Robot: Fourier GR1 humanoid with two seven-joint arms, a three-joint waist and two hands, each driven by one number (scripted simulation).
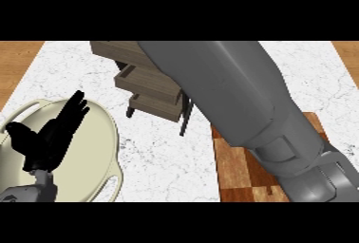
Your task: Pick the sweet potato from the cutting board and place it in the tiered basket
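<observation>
Grey metal of our right forearm (238, 109) covers most of the wooden cutting board (235, 175), and our right hand is hidden, so we cannot tell its fingers; our left hand (49, 133) rests with straight, released fingers over the cream pot (105, 142). The sweet potato is not visible, so we cannot tell where it lies or how it looks. We judge it stiff, rather heavy, best held around its thick middle, and farther stands the tiered basket (151, 83).

Bare white marble counter (161, 147) lies open between the cream oval pot (105, 142) and checkered wooden cutting board (238, 175); the tiered wooden basket (151, 88) blocks the far middle.
</observation>
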